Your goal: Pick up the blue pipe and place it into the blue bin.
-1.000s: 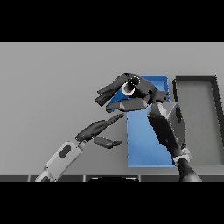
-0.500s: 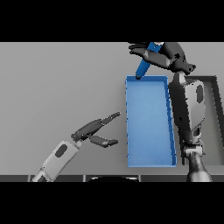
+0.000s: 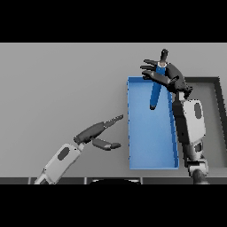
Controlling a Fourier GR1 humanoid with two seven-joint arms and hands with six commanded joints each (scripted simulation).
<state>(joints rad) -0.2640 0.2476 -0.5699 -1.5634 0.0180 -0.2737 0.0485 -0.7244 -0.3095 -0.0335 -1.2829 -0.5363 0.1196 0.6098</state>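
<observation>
Grey table (image 3: 62, 84) carries blue bin (image 3: 150, 155), dark tray (image 3: 217, 119).

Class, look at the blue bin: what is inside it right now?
Only bare blue floor shows inside the blue bin. The blue pipe hangs over it in the right robot hand. The right hand covers the far end of the bin's right wall.

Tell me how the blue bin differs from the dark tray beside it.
The blue bin is bright blue; the dark tray is nearly black. The right hand holds the blue pipe over the blue bin; the right forearm hangs over the dark tray. Both are rectangular, open-topped, side by side on the table.
</observation>
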